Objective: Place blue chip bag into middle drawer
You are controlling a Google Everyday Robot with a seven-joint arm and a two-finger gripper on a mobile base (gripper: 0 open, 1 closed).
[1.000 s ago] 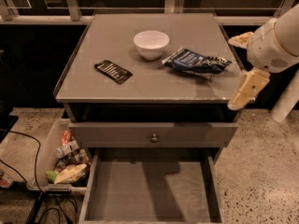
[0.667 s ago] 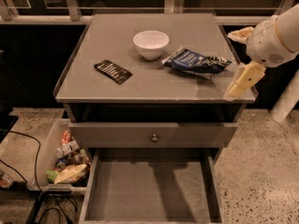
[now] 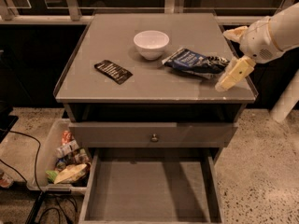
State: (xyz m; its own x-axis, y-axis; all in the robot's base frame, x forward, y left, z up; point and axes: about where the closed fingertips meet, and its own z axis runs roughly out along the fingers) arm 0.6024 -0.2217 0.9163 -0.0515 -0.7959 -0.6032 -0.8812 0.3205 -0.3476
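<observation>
The blue chip bag (image 3: 190, 61) lies crumpled on the grey cabinet top (image 3: 117, 31), right of the white bowl. The middle drawer (image 3: 149, 190) is pulled out below, its flat grey floor bare. My gripper (image 3: 225, 59) hangs over the right edge of the cabinet top, just right of the bag's dark crimped end. It is open, with one cream finger (image 3: 235, 72) near the front edge and the other (image 3: 235, 31) farther back. It holds nothing.
A white bowl (image 3: 151, 43) and a flat black packet (image 3: 113, 71) sit on the top. A shut drawer front with a round knob (image 3: 154, 137) is above the open drawer. A bin of snacks (image 3: 63, 160) stands on the floor at left.
My gripper has moved back and left, from beside the cabinet's front right corner to just right of the bag's end. The bag, bowl and packet have not moved.
</observation>
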